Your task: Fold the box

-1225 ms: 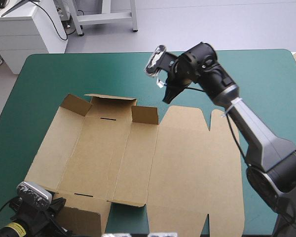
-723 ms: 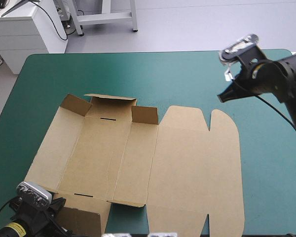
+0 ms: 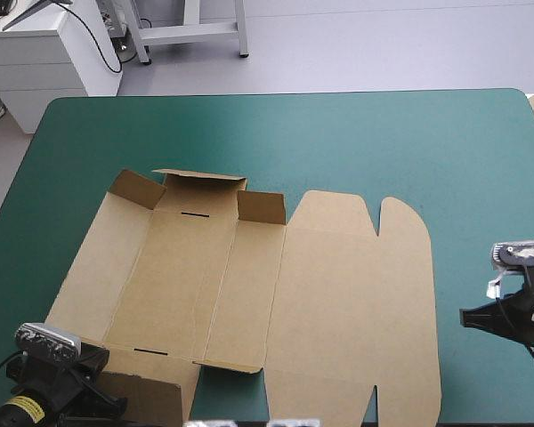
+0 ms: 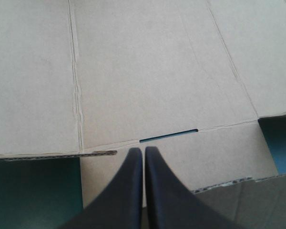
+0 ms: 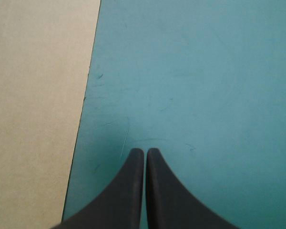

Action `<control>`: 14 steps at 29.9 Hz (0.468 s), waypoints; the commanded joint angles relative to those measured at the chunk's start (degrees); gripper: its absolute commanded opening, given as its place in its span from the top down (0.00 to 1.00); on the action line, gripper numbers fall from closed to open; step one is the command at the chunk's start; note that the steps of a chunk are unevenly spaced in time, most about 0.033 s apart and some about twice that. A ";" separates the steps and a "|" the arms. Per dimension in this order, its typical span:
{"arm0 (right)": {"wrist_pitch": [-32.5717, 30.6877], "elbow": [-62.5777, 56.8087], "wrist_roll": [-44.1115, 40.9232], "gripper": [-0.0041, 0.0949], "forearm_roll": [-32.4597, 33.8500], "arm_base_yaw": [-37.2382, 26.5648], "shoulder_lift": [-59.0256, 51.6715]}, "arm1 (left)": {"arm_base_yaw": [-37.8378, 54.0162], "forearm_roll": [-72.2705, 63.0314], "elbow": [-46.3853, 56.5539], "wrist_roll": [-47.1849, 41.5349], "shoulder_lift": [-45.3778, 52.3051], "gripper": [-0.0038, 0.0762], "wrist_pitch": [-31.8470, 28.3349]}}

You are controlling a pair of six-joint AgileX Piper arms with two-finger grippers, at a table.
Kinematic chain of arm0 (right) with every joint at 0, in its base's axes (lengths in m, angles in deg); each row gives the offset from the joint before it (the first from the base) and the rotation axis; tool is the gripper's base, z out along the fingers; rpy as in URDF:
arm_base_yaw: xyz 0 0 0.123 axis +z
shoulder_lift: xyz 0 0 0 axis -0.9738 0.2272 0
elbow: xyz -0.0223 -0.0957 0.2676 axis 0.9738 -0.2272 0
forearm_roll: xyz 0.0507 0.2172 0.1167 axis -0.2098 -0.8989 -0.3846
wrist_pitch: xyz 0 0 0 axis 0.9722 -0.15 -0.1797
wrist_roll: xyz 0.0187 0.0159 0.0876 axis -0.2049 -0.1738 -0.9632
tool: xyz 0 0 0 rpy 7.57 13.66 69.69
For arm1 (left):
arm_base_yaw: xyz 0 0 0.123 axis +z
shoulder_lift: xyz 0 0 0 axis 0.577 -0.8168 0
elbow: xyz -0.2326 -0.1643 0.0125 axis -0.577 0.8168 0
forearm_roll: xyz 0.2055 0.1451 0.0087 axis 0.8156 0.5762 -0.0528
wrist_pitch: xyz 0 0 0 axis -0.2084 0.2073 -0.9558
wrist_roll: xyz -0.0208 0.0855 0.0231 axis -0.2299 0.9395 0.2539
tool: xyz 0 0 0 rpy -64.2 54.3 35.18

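Box [image 3: 338,294] lies opened out as a cut sheet of brown board on the teal-green cover [image 3: 365,142]. It takes up the left and middle of the table and reaches toward the near edge.

At the near left corner, the left gripper [image 4: 144,149] hangs over the near flap [image 4: 190,160]. Its black fingers [image 4: 128,191] are pressed together into one point, with nothing caught between them. Just ahead of the tip, a narrow slot [image 4: 169,136] is cut along the fold where this flap joins the base. The cover shows through the slot and on either side of the flap.

At the near right, the right gripper [image 5: 145,150] is off the board and over bare cover. Its fingers are likewise closed to a point and empty. The sheet's right edge runs close beside it without touching.

Farther in, the base panels [image 3: 187,276] lie flat, with creases running from near to far. To their right the lid panel [image 3: 356,302] is also flat on the cover.

At the far end of the left part, the far wall [image 3: 200,183] and two corner flaps [image 3: 261,206] stand raised. A second slot [image 3: 194,214] sits just in front of the wall. The lid panel ends on its far side in two rounded tabs [image 3: 405,222], both lying flat. Beyond the sheet, bare cover runs to the table's far edge.
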 commanded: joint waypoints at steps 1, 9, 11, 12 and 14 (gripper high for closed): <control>4.02 -1.89 -1.15 0.98 -0.10 -0.38 -0.34 | 0.05 -0.38 -3.31 -2.58 -3.64 0.96 -2.78; 9.60 -3.53 -3.09 0.98 -2.62 -0.38 -0.34 | 0.05 -0.14 -16.58 -2.58 -18.99 0.96 0.42; 9.82 -3.53 -3.09 0.98 -3.60 -0.38 -0.34 | 0.05 -0.14 -20.76 -2.70 -23.93 0.96 1.99; 9.82 -3.53 -3.09 0.98 -4.14 -0.38 -0.34 | 0.05 -0.14 -23.17 -2.70 -26.46 0.96 2.98; 9.82 -3.53 -2.51 0.98 -4.95 -0.38 -0.34 | 0.05 -0.14 -28.00 -2.70 -31.03 0.96 5.16</control>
